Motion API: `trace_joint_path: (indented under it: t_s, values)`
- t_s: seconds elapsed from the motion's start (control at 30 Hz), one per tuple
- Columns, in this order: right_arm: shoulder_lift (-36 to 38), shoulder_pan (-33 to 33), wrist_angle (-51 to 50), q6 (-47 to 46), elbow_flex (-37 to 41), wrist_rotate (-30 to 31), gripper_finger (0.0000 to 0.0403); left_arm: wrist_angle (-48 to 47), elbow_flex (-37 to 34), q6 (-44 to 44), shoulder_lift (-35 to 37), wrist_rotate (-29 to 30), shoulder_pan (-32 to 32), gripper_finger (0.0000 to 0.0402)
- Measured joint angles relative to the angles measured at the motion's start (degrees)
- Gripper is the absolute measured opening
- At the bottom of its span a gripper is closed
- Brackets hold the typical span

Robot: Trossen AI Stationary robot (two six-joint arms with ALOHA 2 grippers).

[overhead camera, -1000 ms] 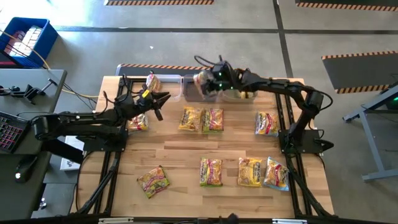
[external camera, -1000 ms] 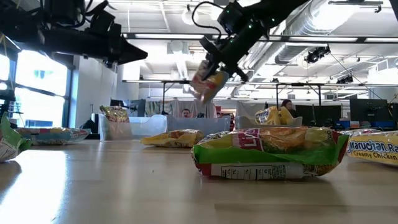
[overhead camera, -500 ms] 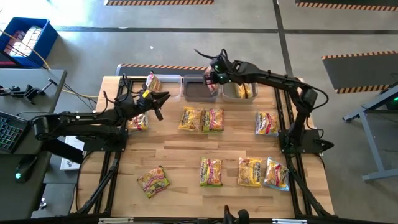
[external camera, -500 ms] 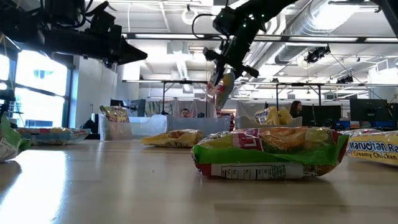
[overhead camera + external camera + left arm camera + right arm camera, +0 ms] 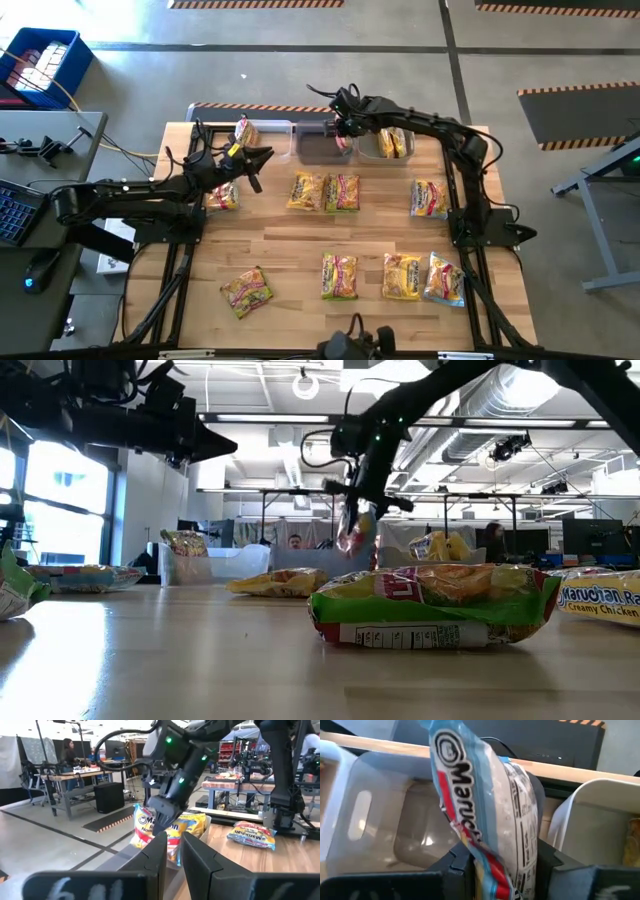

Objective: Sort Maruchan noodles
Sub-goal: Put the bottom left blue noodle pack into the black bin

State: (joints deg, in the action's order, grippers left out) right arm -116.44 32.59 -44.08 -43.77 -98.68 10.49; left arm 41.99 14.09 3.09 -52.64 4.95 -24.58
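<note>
High view: right gripper [image 5: 342,130] at the far edge of the table [image 5: 300,250], over the middle bin [image 5: 315,142] of three clear bins in a row, jaws clamped on a red-printed noodle packet [image 5: 344,137] that hangs into that bin. Right bin [image 5: 372,150] holds yellow packets [image 5: 391,143]; left bin [image 5: 270,135] holds one packet [image 5: 244,131]. Left gripper [image 5: 256,163] hovers near the table's left edge above a loose packet [image 5: 222,196]; jaws look empty, whether apart or together cannot tell here. Loose packets on the table: two side by side mid-table [image 5: 324,191], one toward the right edge [image 5: 429,198], three in a row near the near edge [image 5: 392,276], one toward the near-left corner [image 5: 246,291]. Low view: right gripper [image 5: 358,518] holds the packet [image 5: 354,536] vertical above the bins; green-red packet [image 5: 440,605] fills the foreground; left arm dark at upper left. Left wrist view: left gripper [image 5: 173,851] jaws slightly apart, nothing between them; beyond, the right gripper [image 5: 161,816] pinches the packet [image 5: 149,827] by its upper edge over the bin. Right wrist view: jaws of the right gripper [image 5: 495,870] clamped on the packet [image 5: 485,820], the middle bin [image 5: 380,825] right behind it.
</note>
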Motion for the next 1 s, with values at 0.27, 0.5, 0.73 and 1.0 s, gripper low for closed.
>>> trace_joint_path:
  t_s: [0.27, 0.5, 0.73, 1.0]
  values:
    - [-1.76, 0.89, 0.20, -0.35, -0.05, 0.00, 0.0099, -0.05, 0.00, 0.07, 0.00, -0.11, -0.01, 0.0046]
    - [-1.74, 1.12, -0.44, 0.07, -0.03, -0.45, 0.0099, 0.19, 0.00, 0.01, 0.00, -0.11, 0.00, 0.0046]
    - [-1.67, 1.30, -3.52, 0.72, -1.99, -2.46, 0.0098, -0.08, 0.00, -0.90, 0.00, -0.09, -0.02, 0.0046]
    - [-1.64, 1.54, -8.36, 1.06, -5.15, -4.26, 0.0098, 0.01, 0.02, -0.90, 0.00, -0.09, -0.02, 0.0046]
